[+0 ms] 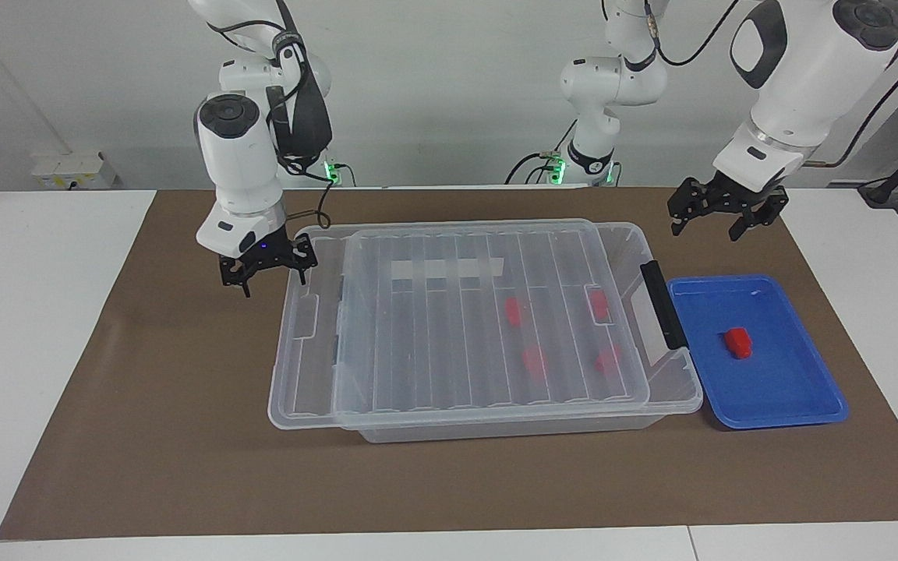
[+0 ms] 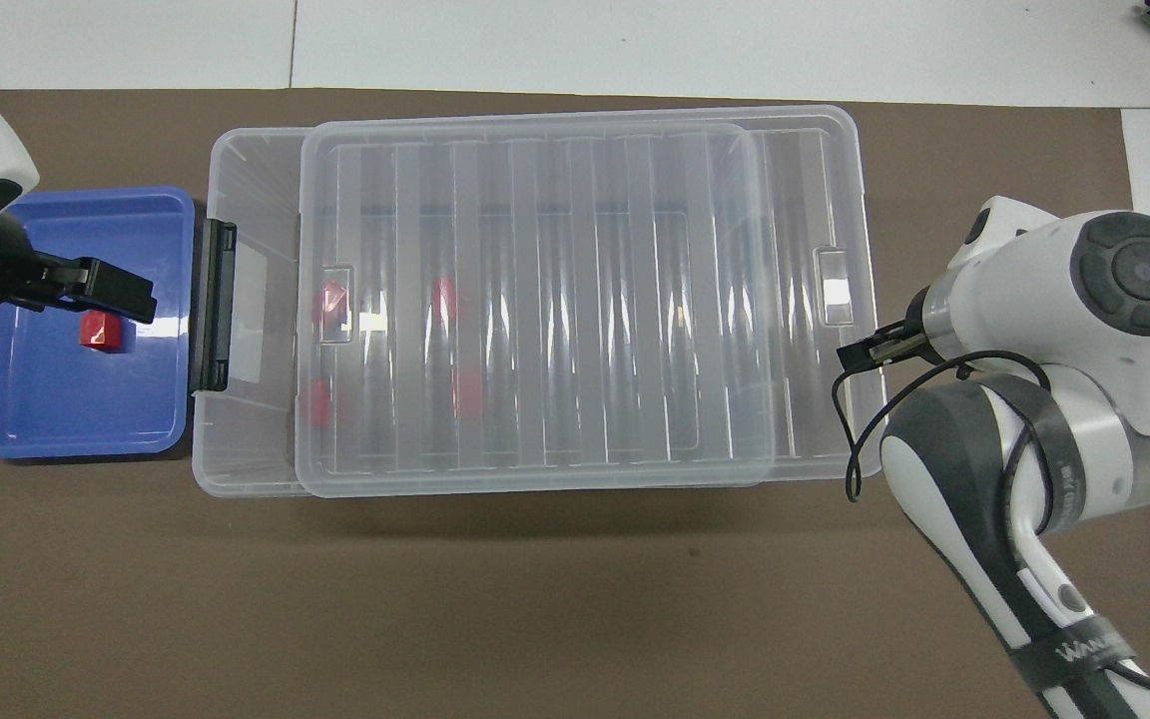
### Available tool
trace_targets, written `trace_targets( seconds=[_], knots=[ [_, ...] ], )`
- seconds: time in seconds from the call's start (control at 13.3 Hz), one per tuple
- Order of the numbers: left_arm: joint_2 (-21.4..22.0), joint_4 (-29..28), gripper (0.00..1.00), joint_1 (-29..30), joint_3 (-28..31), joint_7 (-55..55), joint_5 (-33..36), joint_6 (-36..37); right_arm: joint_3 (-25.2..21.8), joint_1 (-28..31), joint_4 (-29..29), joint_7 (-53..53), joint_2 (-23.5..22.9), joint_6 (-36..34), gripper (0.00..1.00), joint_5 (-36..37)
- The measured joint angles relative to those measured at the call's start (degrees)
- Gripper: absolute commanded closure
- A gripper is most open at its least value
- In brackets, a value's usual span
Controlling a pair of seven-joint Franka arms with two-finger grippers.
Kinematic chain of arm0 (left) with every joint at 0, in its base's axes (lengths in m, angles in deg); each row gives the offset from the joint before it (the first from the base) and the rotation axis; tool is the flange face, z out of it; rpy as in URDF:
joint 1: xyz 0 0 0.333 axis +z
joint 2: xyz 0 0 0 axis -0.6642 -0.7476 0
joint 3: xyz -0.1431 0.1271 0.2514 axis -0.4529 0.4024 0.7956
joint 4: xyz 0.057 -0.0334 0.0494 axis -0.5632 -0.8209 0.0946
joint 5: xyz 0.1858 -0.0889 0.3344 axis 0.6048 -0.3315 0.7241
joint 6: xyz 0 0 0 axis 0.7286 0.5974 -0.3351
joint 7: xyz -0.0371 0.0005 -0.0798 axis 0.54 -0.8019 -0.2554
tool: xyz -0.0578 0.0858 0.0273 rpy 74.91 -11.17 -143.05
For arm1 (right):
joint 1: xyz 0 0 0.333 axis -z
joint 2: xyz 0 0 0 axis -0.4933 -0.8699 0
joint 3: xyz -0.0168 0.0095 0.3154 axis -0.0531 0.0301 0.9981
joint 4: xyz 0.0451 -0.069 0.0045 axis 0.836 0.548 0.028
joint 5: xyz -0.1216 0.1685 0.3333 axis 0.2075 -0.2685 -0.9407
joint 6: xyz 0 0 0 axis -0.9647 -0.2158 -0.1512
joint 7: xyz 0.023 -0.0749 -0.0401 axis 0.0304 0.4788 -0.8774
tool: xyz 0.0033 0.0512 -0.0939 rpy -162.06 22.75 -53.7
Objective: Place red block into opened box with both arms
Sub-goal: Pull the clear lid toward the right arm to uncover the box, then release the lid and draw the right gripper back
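The red block (image 1: 738, 343) lies in the blue tray (image 1: 800, 405), long axis toward the robots; both claws gape.

My way into the large clear plastic box (image 1: 667, 389) is a narrow uncovered strip beside its black bar handle (image 1: 658, 304); the ribbed transparent lid (image 1: 449, 327) blocks everything else.

Both grippers (image 1: 266, 270) (image 1: 716, 216) raised, seemingly spread.
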Motion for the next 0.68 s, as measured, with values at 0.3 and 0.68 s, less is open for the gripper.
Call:
trace_targets(
  seconds=[0.3,0.68],
  knots=[
    [0.00,0.00,0.00,0.00,0.00,0.00,0.00,0.00,-0.05,3.76,0.00,-2.41,0.22,-1.00,0.00,0.00],
    [0.00,0.00,0.00,0.00,0.00,0.00,0.00,0.00,-0.22,7.94,-0.05,-5.49,0.59,-2.61,0.00,0.00]
  ],
)
